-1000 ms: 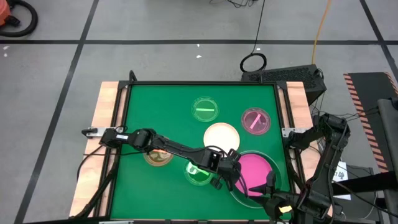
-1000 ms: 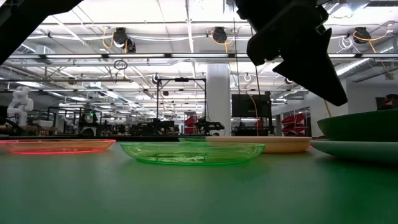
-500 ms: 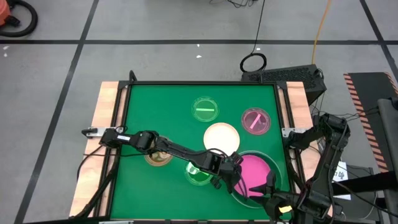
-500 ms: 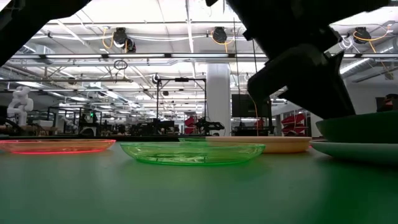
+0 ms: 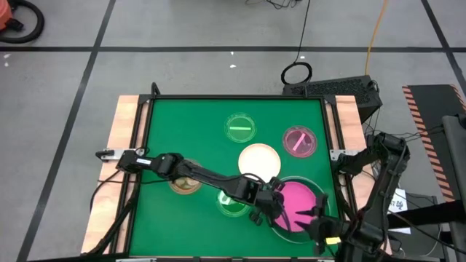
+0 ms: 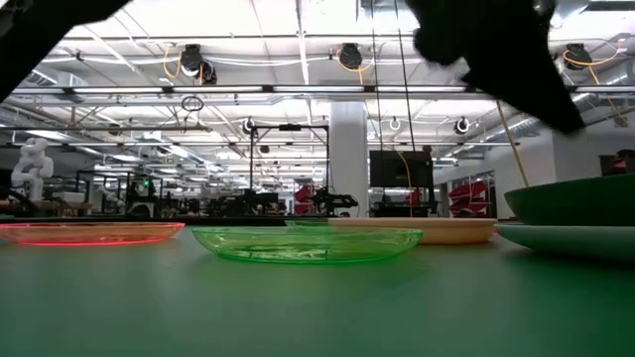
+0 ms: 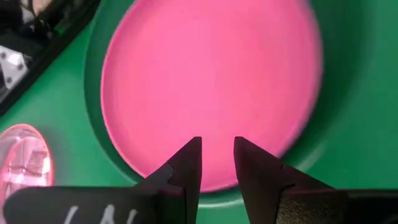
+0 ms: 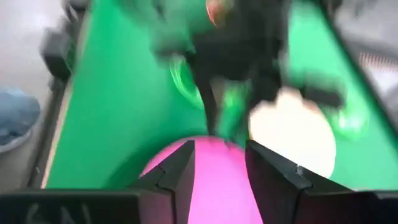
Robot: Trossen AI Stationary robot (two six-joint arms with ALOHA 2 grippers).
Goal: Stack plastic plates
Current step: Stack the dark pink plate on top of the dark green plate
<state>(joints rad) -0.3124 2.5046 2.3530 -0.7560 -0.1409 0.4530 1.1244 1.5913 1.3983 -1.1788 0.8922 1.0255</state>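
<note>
Plates lay spread over the green table, the biggest of them the dark green plate near the table's front right corner, sitting on a pale plate whose rim showed under it in the low view; a medium pink plate lay inside the dark green one, directly beneath the tips of both grippers; the left gripper hung over the pink plate's near-left edge, and in its wrist view the two dark fingers stood apart with a narrow gap between them, nothing held, the pink plate lying just beyond their tips; the right gripper reached in from the front right over the same plate's opposite edge, its fingers spread and empty, the pink plate showing in the gap between them and the left arm blurred farther off; the cream-white plate lay flat just beyond the left fingers, toward the table's middle, apart from the pink one; of the small ones, a translucent green plate lay beside the left gripper, partly under its arm, well clear of the right fingers; an orange plate lay farther back along the left arm; a small pink plate and a second small green plate lay well beyond both sets of fingers, toward the far edge, each alone and flat.
</note>
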